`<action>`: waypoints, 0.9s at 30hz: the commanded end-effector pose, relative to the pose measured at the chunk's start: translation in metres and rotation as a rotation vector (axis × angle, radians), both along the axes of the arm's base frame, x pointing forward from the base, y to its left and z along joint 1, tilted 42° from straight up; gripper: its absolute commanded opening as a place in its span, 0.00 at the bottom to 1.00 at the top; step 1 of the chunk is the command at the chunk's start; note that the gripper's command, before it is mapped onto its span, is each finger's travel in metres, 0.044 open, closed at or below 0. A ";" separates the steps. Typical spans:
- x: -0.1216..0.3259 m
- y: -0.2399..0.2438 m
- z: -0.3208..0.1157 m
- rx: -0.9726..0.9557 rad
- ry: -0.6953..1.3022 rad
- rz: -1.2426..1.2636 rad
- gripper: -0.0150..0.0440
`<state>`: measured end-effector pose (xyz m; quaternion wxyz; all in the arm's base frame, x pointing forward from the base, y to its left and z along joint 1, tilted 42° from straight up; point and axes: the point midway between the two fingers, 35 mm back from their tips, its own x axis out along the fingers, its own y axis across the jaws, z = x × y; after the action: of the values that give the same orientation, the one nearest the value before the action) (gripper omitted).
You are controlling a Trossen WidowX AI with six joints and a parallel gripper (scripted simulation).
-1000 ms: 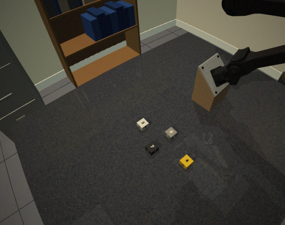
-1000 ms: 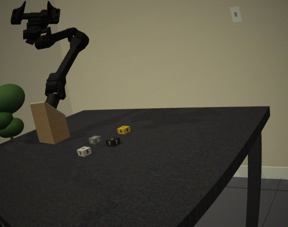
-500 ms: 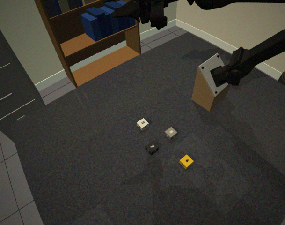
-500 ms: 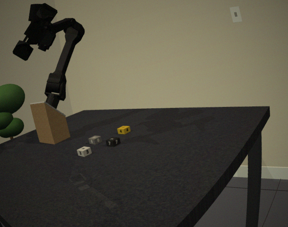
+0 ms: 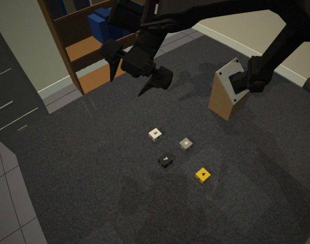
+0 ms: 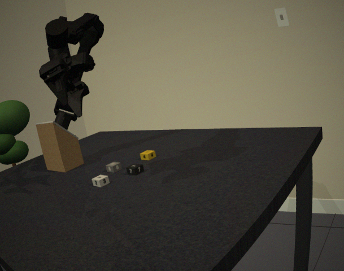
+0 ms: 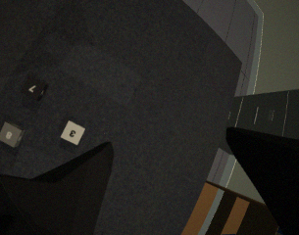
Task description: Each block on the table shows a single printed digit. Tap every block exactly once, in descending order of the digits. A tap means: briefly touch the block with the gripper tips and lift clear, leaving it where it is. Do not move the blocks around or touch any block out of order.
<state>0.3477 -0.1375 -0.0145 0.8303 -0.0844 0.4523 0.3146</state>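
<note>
Four blocks are sitting on the surface (image 5: 71, 157): one white block (image 5: 155, 134), one grey block (image 5: 186, 144), one black block (image 5: 165, 160), one yellow block (image 5: 202, 175). One tan wedge-shaped base (image 5: 223, 100) is sitting there too, carrying one arm (image 5: 278, 39).

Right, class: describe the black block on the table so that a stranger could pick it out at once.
Start at the tan wooden wedge that carries the arm, then go to the four small blocks nearby. Among them, the black block lies between the white block and the yellow block. It alone is black and shows a 7.
</note>
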 end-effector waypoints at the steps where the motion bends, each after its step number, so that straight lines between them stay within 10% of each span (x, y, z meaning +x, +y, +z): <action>1: -0.020 0.073 -0.020 0.274 0.618 -0.199 0.93; 27: -0.026 0.088 -0.020 0.302 0.762 -0.245 0.93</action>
<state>0.3221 -0.0491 -0.0348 0.6396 0.2151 0.6796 0.2877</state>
